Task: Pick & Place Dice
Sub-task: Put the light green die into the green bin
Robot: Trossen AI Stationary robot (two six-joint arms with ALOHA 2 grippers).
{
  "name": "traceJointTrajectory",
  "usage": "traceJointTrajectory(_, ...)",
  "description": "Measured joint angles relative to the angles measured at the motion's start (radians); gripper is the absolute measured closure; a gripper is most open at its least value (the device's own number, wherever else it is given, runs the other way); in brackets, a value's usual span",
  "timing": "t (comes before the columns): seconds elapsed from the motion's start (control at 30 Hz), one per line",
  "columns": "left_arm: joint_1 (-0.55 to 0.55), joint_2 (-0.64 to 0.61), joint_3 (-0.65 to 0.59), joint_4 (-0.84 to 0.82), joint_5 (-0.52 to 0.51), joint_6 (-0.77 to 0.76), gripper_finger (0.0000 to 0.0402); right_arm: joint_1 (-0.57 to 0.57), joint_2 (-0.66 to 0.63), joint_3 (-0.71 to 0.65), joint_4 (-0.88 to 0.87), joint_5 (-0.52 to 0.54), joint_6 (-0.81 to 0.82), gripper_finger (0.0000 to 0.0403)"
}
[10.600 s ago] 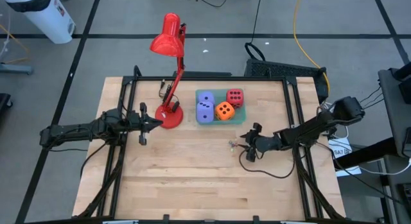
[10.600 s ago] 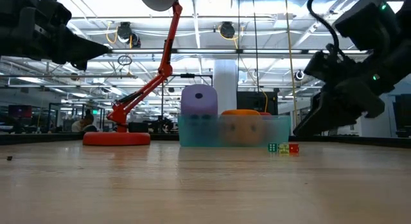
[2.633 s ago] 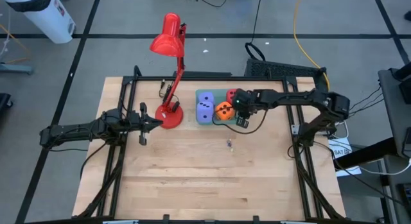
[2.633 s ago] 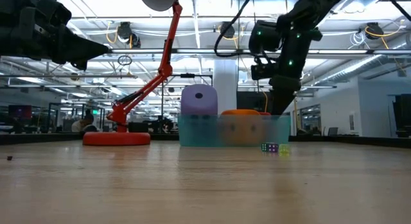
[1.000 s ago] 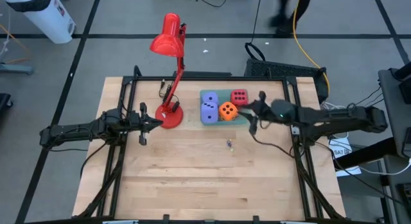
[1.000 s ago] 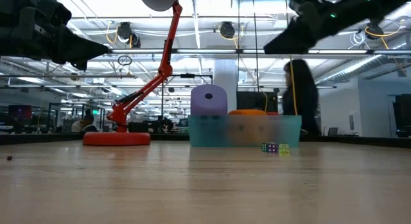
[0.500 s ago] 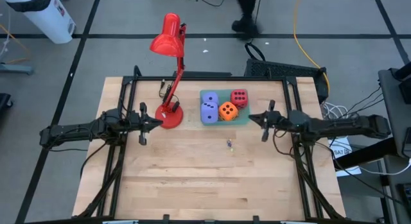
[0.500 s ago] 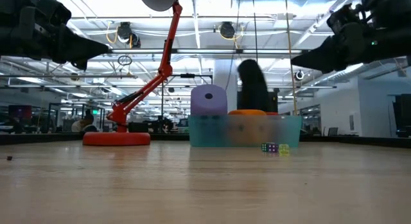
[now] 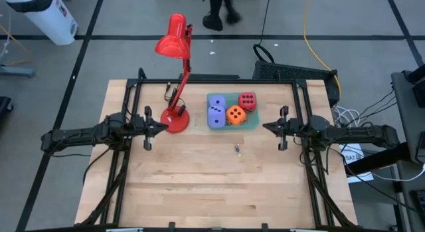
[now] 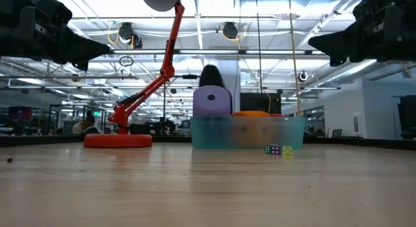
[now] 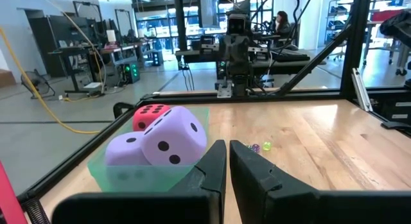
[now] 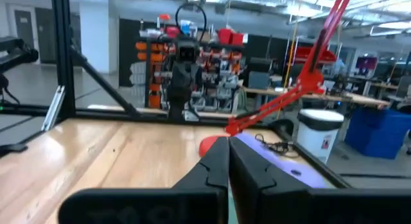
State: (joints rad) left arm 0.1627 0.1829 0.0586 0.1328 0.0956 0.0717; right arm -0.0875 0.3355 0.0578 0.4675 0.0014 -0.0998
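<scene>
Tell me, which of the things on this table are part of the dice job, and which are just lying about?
Part of the job:
- lavender-blue dice, two of them
- orange die
- red die
- green tray holding them
- tiny coloured dice on the bare wood

Just lying about:
- red desk lamp

Overhead, the second lavender die is showing only in part behind the front one [image 9: 216,115]. In the low view, the green tray [image 10: 247,133] is blurring the dice inside; the orange die [image 10: 250,114] is showing only its top edge. The 3 tiny cubes [image 10: 277,149] on the table are too small to read. In the left wrist view, the orange die is hiding behind the lavender dice [image 11: 173,137]. The person [image 9: 219,7] overhead is being cut off by the top edge.
</scene>
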Motion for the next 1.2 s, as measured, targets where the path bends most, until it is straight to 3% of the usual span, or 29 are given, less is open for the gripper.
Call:
traceJointTrajectory(0.3, 0.000, 0.000, 0.000, 0.000, 0.000, 0.001, 0.0369, 0.019, 0.012, -0.002, -0.019, -0.060, 0.008, 0.0402)
traceJointTrajectory(0.53, 0.000, 0.000, 0.000, 0.000, 0.000, 0.001, 0.0369, 0.161, 0.213, 0.129, -0.098, 0.202, 0.010, 0.0403)
traceJointTrajectory(0.63, 0.000, 0.000, 0.000, 0.000, 0.000, 0.002, 0.0369, 0.253, 0.357, 0.216, -0.102, 0.412, 0.018, 0.0403)
traceJointTrajectory(0.77, 0.000, 0.000, 0.000, -0.001, 0.000, 0.002, 0.0369, 0.376, 0.561, 0.339, -0.101, 0.543, 0.012, 0.0403)
traceJointTrajectory(0.9, 0.000, 0.000, 0.000, -0.002, 0.000, 0.002, 0.0369, 0.480, 0.758, 0.422, -0.111, 0.758, 0.036, 0.0396)
traceJointTrajectory(1.03, 0.000, 0.000, 0.000, -0.007, 0.000, 0.002, 0.0369, 0.537, 0.909, 0.476, -0.099, 0.809, 0.135, 0.0362)
traceJointTrajectory(1.2, 0.000, 0.000, 0.000, -0.012, 0.000, 0.002, 0.0369, 0.581, 1.052, 0.486, -0.105, 0.804, 0.300, 0.0281)
